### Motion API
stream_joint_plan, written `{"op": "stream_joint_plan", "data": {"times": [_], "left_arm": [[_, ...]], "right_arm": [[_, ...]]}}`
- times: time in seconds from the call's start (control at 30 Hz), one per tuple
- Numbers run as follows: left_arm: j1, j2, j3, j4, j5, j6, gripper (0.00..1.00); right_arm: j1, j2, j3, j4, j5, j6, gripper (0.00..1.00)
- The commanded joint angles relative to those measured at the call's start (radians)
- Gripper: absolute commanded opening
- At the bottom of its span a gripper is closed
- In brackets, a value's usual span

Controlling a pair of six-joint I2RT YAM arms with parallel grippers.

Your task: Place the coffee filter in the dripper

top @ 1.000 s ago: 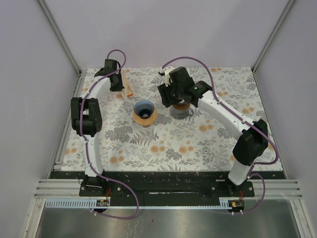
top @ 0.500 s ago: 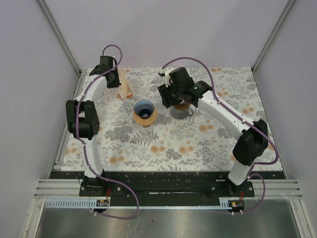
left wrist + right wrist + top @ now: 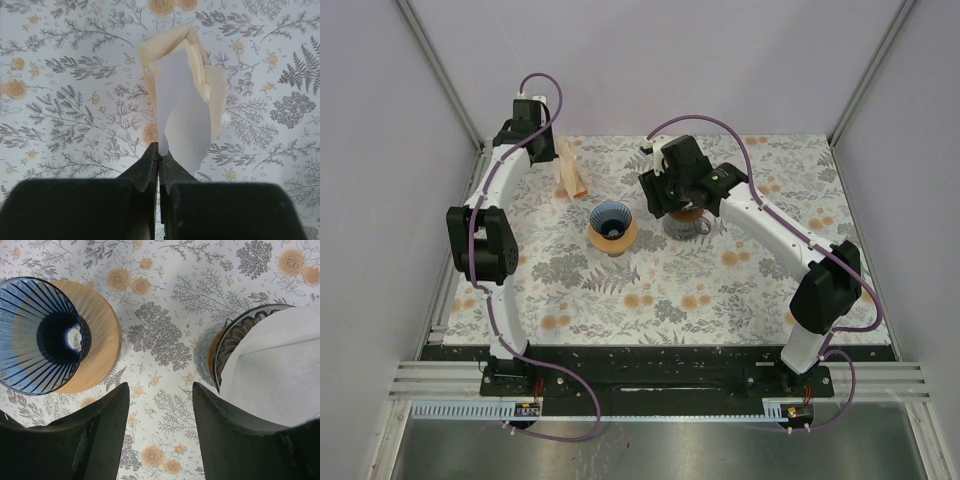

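In the left wrist view my left gripper (image 3: 159, 150) is shut on the lower edge of one white coffee filter (image 3: 180, 115). The filter hangs above the cream stack of filters (image 3: 210, 85) lying on the floral cloth. The empty blue ribbed dripper (image 3: 611, 222) sits on its round wooden base (image 3: 102, 340) at the table's centre, to the right of the stack (image 3: 571, 172). My right gripper (image 3: 159, 390) stands open above bare cloth, between the blue dripper (image 3: 37, 335) and a second dripper.
The second, dark dripper (image 3: 235, 345) on a glass cup holds a white filter (image 3: 280, 375) under my right arm, close to the right finger. Metal frame rails (image 3: 460, 230) and grey walls border the floral table.
My left arm has lifted and drawn back toward the far left corner, taking the white filter up off the stack. The right arm has not moved.
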Motion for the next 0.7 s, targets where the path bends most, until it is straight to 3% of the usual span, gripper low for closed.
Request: {"op": "stream_joint_plan", "data": {"times": [0.0, 0.3, 0.43, 0.47, 0.53, 0.67], "left_arm": [[0.002, -0.113, 0.044, 0.040, -0.036, 0.036, 0.00], [0.004, -0.240, 0.034, -0.003, 0.002, 0.042, 0.00], [0.004, -0.331, 0.010, -0.038, 0.090, -0.001, 0.00], [0.002, -0.354, -0.008, -0.046, 0.126, -0.022, 0.00], [0.002, -0.409, -0.047, -0.064, 0.206, -0.064, 0.00], [-0.010, -0.541, -0.155, -0.075, 0.302, -0.124, 0.00]], "right_arm": [[-0.005, -0.029, 0.029, 0.008, -0.018, -0.005, 0.62], [-0.007, -0.041, 0.084, 0.025, -0.029, -0.005, 0.62], [-0.004, -0.062, 0.108, 0.095, -0.067, 0.023, 0.63], [-0.001, -0.071, 0.111, 0.121, -0.073, 0.034, 0.64], [0.009, -0.090, 0.115, 0.183, -0.075, 0.057, 0.78], [0.087, -0.117, 0.110, 0.318, -0.046, 0.060, 0.82]]}}
